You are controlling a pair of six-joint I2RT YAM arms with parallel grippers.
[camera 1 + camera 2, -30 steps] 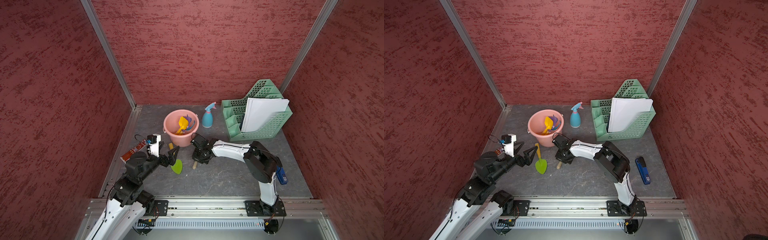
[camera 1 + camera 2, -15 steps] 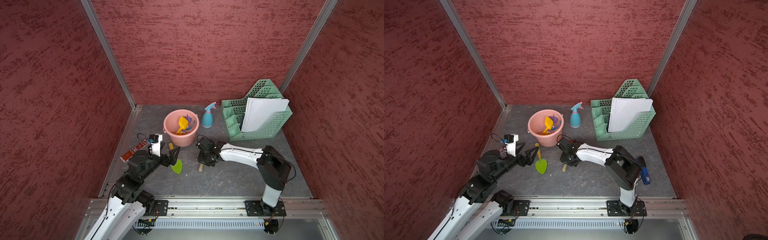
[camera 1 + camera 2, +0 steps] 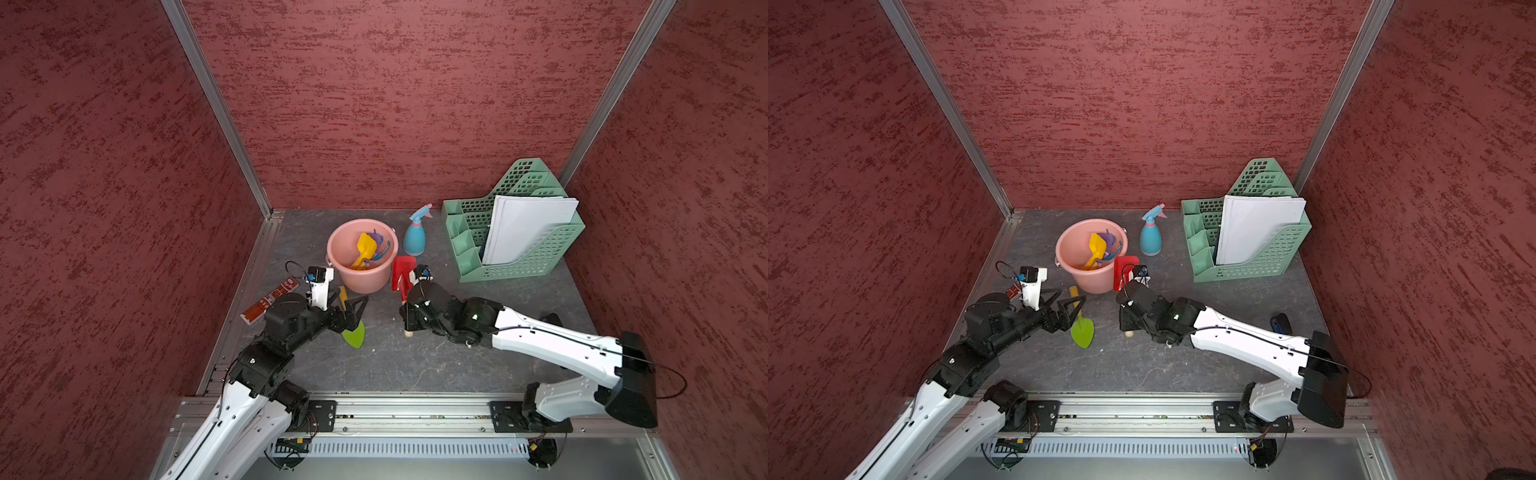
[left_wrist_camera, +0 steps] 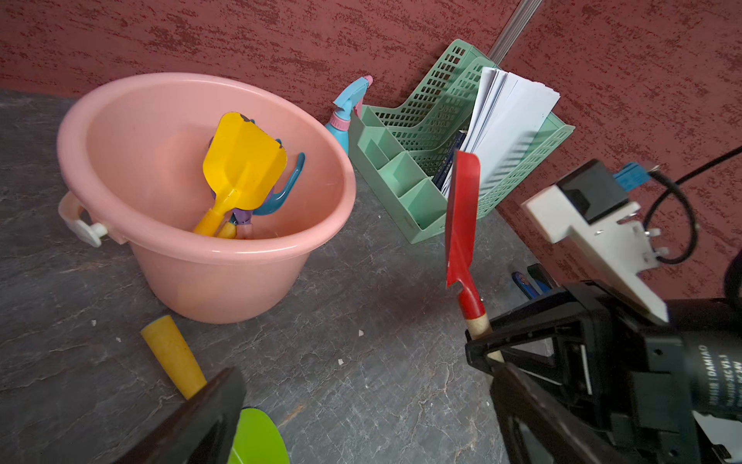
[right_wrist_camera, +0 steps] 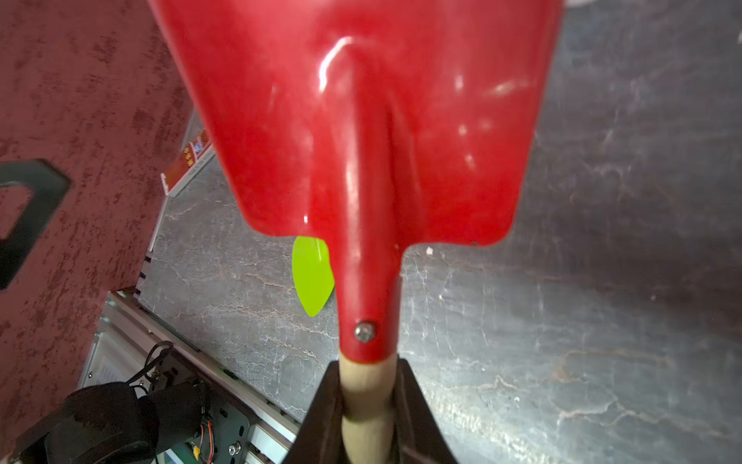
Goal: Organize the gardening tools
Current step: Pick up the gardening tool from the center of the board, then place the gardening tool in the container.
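My right gripper (image 5: 367, 409) is shut on the wooden handle of the red scoop (image 5: 361, 120). In both top views the red scoop (image 3: 404, 272) (image 3: 1124, 270) stands off the table, blade up, beside the pink bucket (image 3: 336, 257), with the right gripper (image 3: 409, 311) below the blade. The bucket holds a yellow scoop (image 4: 243, 164), a purple scoop (image 3: 377, 237) and a blue fork (image 4: 287, 189). The green trowel (image 3: 355, 334) lies flat on the table. My left gripper (image 3: 351, 309) hangs open over its yellow handle (image 4: 172, 357). A light-blue spray bottle (image 3: 414, 237) stands to the right of the bucket.
A green file organizer (image 3: 536, 253) with white papers fills the back right corner. A brown-red packet (image 3: 270, 301) lies along the left wall by my left arm. A dark blue stapler (image 3: 1280, 322) shows behind my right forearm. The metal rail (image 3: 395, 409) bounds the front.
My right arm has swung its elbow out to the right and come slightly forward. The red scoop's blade, hidden before, now shows raised beside the bucket. The left gripper has barely moved.
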